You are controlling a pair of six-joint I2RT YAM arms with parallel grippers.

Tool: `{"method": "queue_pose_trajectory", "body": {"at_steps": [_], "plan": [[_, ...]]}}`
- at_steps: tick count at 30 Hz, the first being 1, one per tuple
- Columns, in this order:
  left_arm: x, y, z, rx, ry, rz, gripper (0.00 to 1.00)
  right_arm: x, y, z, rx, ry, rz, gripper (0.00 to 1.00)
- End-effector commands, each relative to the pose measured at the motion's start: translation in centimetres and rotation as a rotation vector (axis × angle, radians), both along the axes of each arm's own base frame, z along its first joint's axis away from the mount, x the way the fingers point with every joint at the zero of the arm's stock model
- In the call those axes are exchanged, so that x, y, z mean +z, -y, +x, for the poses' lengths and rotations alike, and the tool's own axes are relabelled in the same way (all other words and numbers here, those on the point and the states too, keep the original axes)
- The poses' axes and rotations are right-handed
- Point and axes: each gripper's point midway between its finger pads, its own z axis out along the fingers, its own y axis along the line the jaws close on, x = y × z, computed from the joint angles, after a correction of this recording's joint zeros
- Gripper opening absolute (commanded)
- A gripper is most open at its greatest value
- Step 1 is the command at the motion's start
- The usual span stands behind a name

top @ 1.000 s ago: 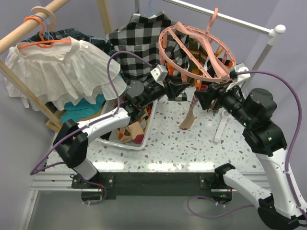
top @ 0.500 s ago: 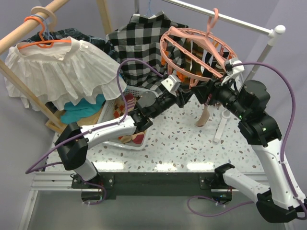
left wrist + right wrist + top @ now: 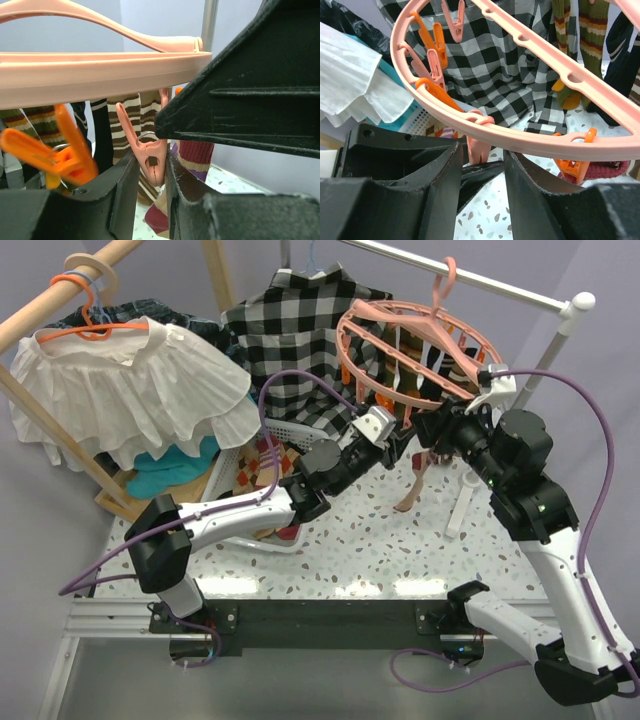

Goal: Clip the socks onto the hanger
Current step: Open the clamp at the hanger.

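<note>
The salmon-pink hanger (image 3: pixel 342 345) hangs tilted from the white rail, with several socks (image 3: pixel 420 345) clipped under it. My left gripper (image 3: pixel 402 433) reaches up to its near rim. In the left wrist view its fingers (image 3: pixel 148 172) press on both sides of a pink clip peg (image 3: pixel 151 159) under the hanger's rim (image 3: pixel 100 75); the peg's own jaws are closed. A red, cream and purple striped sock (image 3: pixel 196 152) dangles just behind it, over the table (image 3: pixel 413 485); what holds it is hidden. My right gripper (image 3: pixel 440 435) faces the left one, open (image 3: pixel 482 150), below the ring (image 3: pixel 530 127).
A black-and-white checked shirt (image 3: pixel 280 340) hangs behind the ring. A white mesh basket (image 3: pixel 268 540) with more socks sits under my left arm. A white blouse (image 3: pixel 130 390) on an orange coat hanger (image 3: pixel 95 315) hangs left. A white clip (image 3: pixel 460 510) lies on the table.
My left arm has moved a little to the right at the hanger's rim. My right gripper closed partway near the ring; the ring still hangs tilted.
</note>
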Motion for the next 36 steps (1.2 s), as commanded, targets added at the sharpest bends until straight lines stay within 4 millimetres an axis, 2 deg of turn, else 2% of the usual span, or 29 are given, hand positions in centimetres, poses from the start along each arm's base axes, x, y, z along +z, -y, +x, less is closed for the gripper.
{"method": "queue_pose_trajectory", "body": {"at_steps": [1,4,12,16,19,21,23,28,30,31,32,34,36], "plan": [[2.0,0.4,-0.2,0.033,0.072,-0.005,0.3,2.2,0.2,0.7,-0.043,0.066,0.068,0.41],[1.7,0.8,-0.3,0.033,0.081,0.01,0.3,2.4,0.5,1.0,-0.066,0.075,0.085,0.42],[1.6,1.3,-0.8,0.046,0.114,0.034,0.31,1.2,1.3,1.9,-0.137,0.049,0.104,0.43],[1.4,1.3,-0.9,0.045,0.114,0.039,0.32,0.9,1.6,2.1,-0.16,0.045,0.1,0.36],[1.4,1.0,-1.0,0.042,0.113,0.038,0.33,0.8,1.8,2.1,-0.166,0.049,0.093,0.26],[1.4,0.9,-1.4,0.03,0.115,0.038,0.35,0.9,1.9,2.0,-0.166,0.053,0.087,0.2],[0.9,0.8,-1.7,0.013,0.107,0.043,0.37,0.9,1.9,1.9,-0.161,0.057,0.082,0.2],[1.5,0.1,-2.9,-0.069,0.077,-0.006,0.45,0.4,1.6,1.8,-0.142,0.053,0.067,0.18],[1.5,-0.3,-2.9,-0.124,0.044,-0.03,0.5,0.3,1.7,1.7,-0.141,0.054,0.059,0.17],[1.5,-0.9,-2.2,-0.128,0.0,-0.06,0.51,0.1,1.7,1.7,-0.143,0.049,0.054,0.17],[1.5,-0.8,-2.6,-0.182,-0.01,-0.066,0.54,0.2,1.8,1.7,-0.143,0.053,0.053,0.17],[1.7,-1.4,-2.0,-0.226,-0.058,-0.1,0.56,-0.1,1.7,1.7,-0.139,0.05,0.043,0.16],[1.9,-1.4,-2.4,-0.285,-0.067,-0.11,0.58,-0.2,1.7,1.7,-0.132,0.055,0.039,0.16]]}}
